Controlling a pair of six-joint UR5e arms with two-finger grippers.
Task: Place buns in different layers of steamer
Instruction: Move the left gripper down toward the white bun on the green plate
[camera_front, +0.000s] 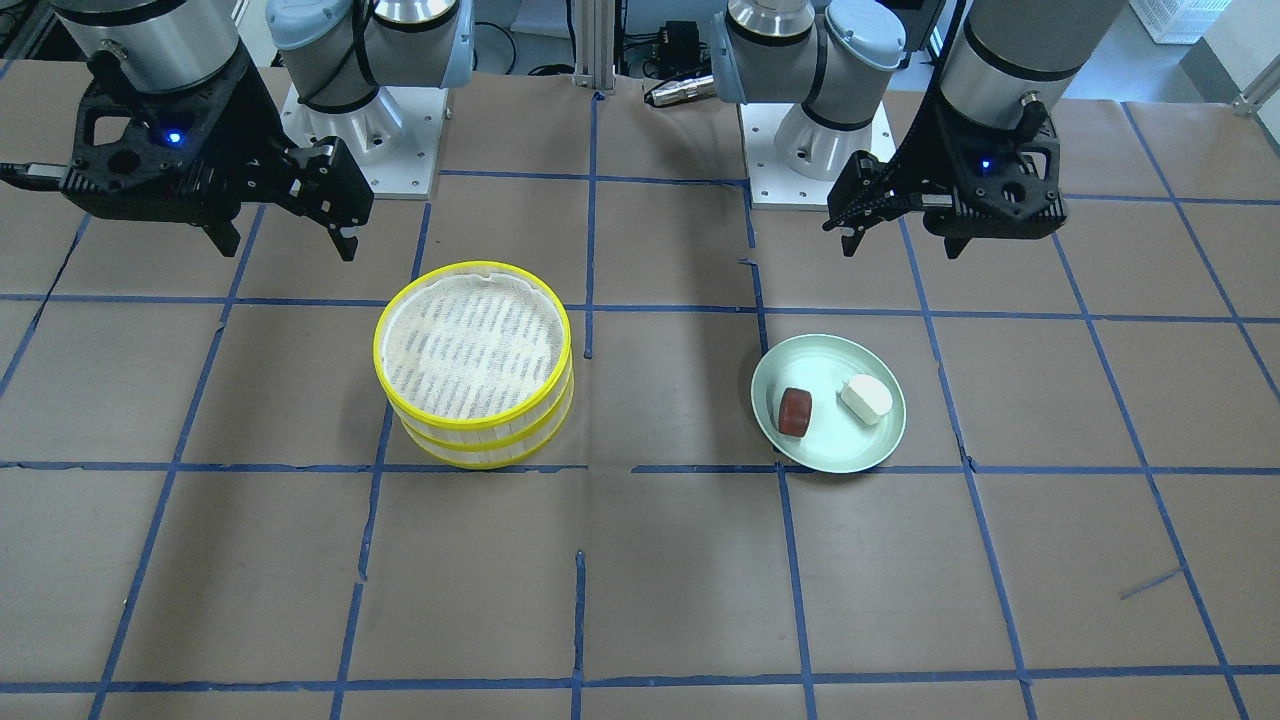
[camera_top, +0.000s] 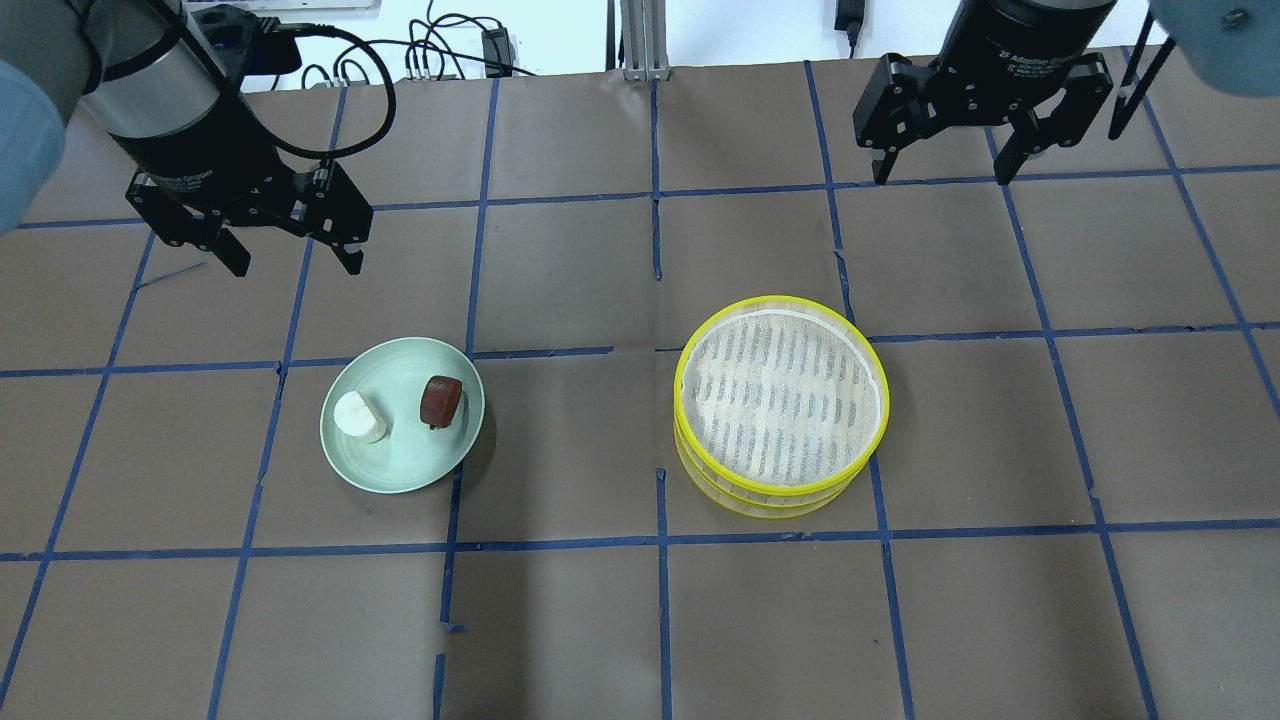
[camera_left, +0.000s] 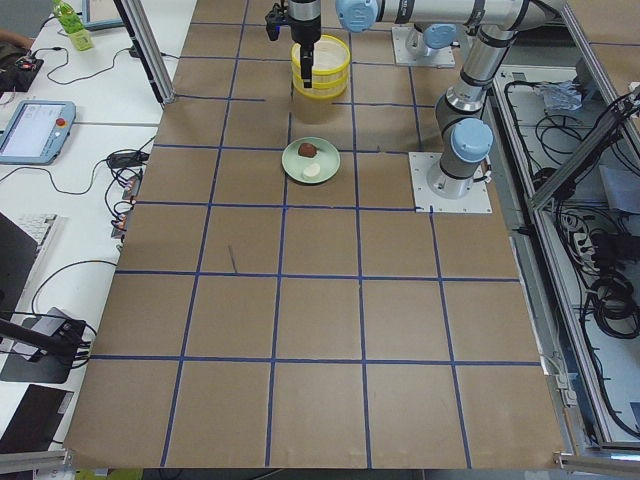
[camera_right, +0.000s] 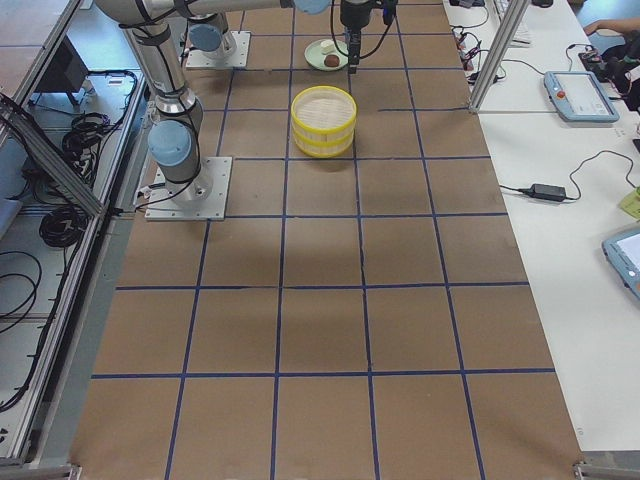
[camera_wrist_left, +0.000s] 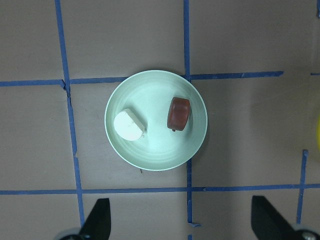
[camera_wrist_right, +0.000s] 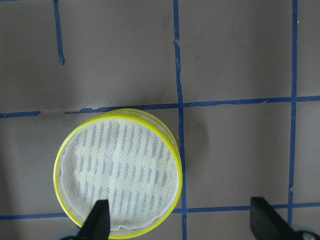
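A white bun (camera_top: 358, 416) and a reddish-brown bun (camera_top: 441, 400) lie on a pale green plate (camera_top: 400, 470). In the left wrist view the white bun (camera_wrist_left: 129, 125) is left of the brown bun (camera_wrist_left: 178, 113). Two steamer layers (camera_top: 781, 405) with yellow rims are stacked one on the other; the top one is empty. The stack shows in the right wrist view (camera_wrist_right: 118, 171) too. My left gripper (camera_top: 283, 250) is open and empty, raised above the table beyond the plate. My right gripper (camera_top: 942, 163) is open and empty, raised beyond the steamer.
The table (camera_top: 640, 620) is covered in brown paper with a blue tape grid. The arm bases (camera_front: 810, 150) stand at the robot's edge. Cables and a post (camera_top: 630, 40) lie past the far edge.
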